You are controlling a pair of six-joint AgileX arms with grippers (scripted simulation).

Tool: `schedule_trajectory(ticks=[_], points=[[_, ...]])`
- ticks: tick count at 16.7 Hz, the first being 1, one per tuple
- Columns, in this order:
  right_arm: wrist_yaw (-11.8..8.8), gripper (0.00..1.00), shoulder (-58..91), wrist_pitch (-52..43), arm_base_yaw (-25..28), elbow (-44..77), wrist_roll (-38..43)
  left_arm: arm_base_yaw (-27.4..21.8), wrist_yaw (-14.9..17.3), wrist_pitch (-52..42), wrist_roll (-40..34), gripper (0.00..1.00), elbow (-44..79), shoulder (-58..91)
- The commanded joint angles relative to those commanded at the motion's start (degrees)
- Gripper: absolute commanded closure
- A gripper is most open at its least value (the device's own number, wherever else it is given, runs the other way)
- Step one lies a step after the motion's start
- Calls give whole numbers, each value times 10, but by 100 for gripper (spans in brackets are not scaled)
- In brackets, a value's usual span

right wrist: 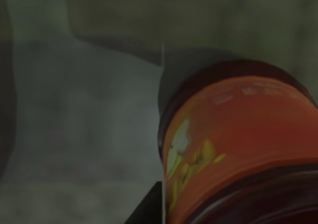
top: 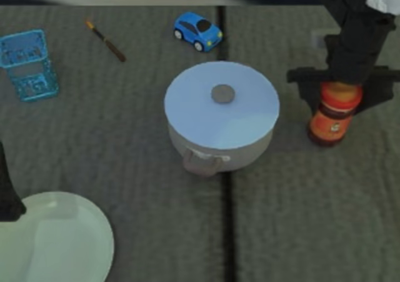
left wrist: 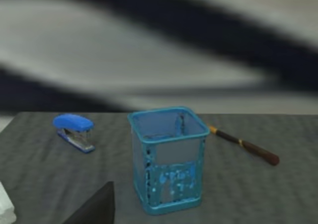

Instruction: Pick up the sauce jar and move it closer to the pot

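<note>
The sauce jar (top: 333, 114), with its red-orange lid and orange-red label, stands right of the pot (top: 222, 116), a gap of bare table between them. The pot is large and grey-white, with a pale blue lid, a grey knob and a side handle toward the front. My right gripper (top: 341, 95) comes down from above and is shut on the jar near its lid, one finger on each side. In the right wrist view the jar (right wrist: 238, 144) fills the lower right of the picture with one dark finger (right wrist: 149, 209) against it. My left arm (top: 6, 194) is parked at the left edge, gripper open.
A blue toy car (top: 198, 30) sits behind the pot, and a brown pen (top: 106, 41) lies farther left. At the far left is a blue mesh basket (top: 28, 64). A pale green-white plate (top: 56, 241) is at the front left. A blue stapler (left wrist: 74, 131) shows beside the basket.
</note>
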Motion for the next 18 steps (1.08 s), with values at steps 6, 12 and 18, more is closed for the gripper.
schedule_trajectory(ticks=[6, 12, 18], points=[[0, 55, 0, 0, 0, 0, 0, 0, 0, 0, 0, 0, 0, 0], [0, 10, 0, 0, 0, 0, 0, 0, 0, 0, 0, 0, 0, 0], [0, 0, 0, 0, 0, 0, 0, 0, 0, 0, 0, 0, 0, 0]])
